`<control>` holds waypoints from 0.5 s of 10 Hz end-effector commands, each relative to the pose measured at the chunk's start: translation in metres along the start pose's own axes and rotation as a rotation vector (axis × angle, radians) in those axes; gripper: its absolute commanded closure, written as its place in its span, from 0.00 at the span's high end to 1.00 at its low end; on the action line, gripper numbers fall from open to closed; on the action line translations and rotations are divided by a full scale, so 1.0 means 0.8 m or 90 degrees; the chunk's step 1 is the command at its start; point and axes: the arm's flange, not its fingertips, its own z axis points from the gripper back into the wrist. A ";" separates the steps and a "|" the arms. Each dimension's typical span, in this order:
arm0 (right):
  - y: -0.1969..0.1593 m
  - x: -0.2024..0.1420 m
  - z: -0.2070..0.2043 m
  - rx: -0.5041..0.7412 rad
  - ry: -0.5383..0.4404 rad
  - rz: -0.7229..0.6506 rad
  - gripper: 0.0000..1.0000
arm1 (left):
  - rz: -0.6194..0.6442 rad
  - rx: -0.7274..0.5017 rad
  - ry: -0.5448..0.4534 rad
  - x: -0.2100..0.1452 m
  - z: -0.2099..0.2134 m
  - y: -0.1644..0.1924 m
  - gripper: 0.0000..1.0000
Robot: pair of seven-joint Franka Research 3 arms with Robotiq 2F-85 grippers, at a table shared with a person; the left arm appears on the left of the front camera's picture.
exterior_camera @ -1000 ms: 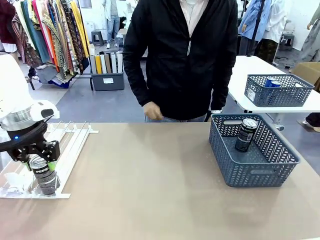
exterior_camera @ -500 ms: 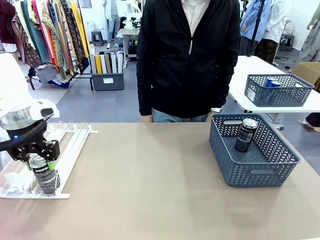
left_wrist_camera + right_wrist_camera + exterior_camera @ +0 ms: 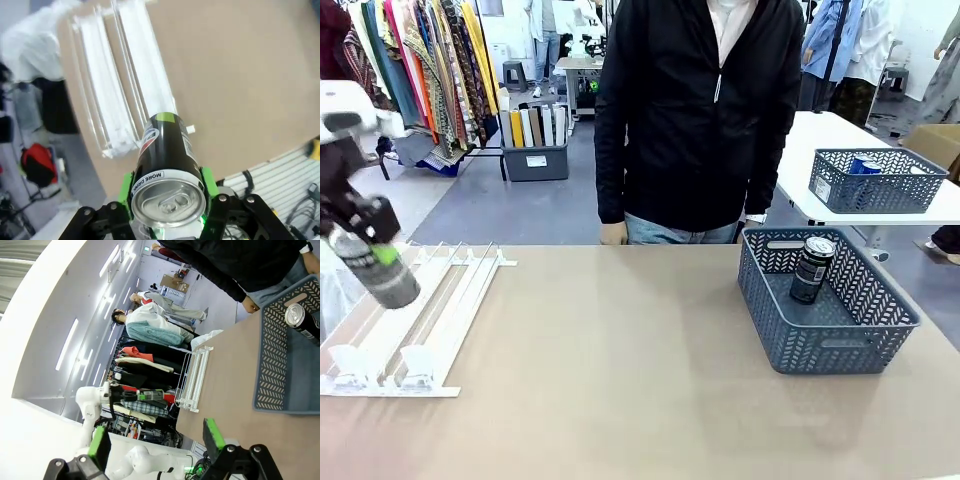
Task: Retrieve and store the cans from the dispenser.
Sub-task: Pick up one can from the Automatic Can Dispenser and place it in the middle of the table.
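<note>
the can (image 3: 382,275) in my left gripper (image 3: 365,240) hangs tilted above the white dispenser (image 3: 430,320), jaws clamped round its upper body. it's rigid, smooth and likely slippery, so i judge a mid-body squeeze safest. dark, slim, silver top. another can (image 3: 812,268) stands in the grey basket (image 3: 880,330). my right gripper (image 3: 156,450) stands wide open, holding nothing.
</note>
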 end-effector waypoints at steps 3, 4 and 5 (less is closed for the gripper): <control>0.003 0.003 -0.002 0.016 -0.009 0.013 1.00 | 0.043 -0.025 -0.048 -0.021 0.005 0.018 0.00; 0.003 0.003 -0.002 0.016 -0.009 0.013 1.00 | 0.004 0.000 -0.046 -0.011 0.031 0.003 0.00; 0.003 0.003 -0.002 0.016 -0.009 0.013 1.00 | 0.004 0.000 -0.046 -0.011 0.031 0.003 0.00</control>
